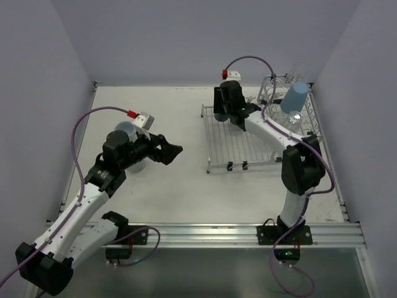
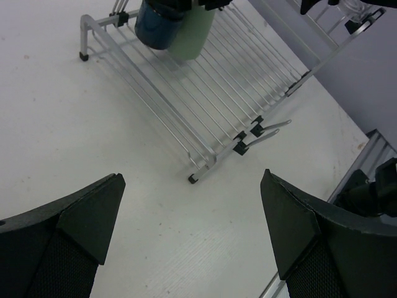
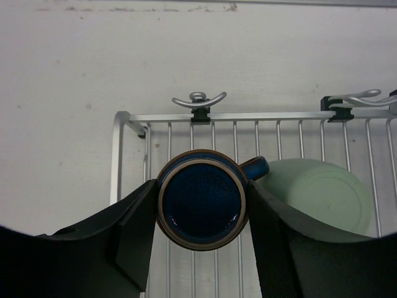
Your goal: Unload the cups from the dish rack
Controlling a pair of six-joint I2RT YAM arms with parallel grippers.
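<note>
Overhead, the right arm reaches to the far left corner of the dish rack [image 1: 239, 146], which stands on the white worktop [image 1: 186, 192]. The wrist view shows the right pincer [image 3: 201, 198] clamped on the dark blue mug [image 2: 158, 25]: one finger presses each side of it, the mouth faces down, and the handle points toward the pale green tumbler [image 3: 316, 198] just beside it on the flat grid. Whether the mug rests on the wires or is raised cannot be told. On the raised slotted section, a light blue tumbler [image 1: 296, 97] leans between two clear glasses [image 1: 301, 69]. The left pincer [image 2: 191, 186] hangs over bare worktop, well apart from the rack, its fingers spread wide and holding nothing.
</note>
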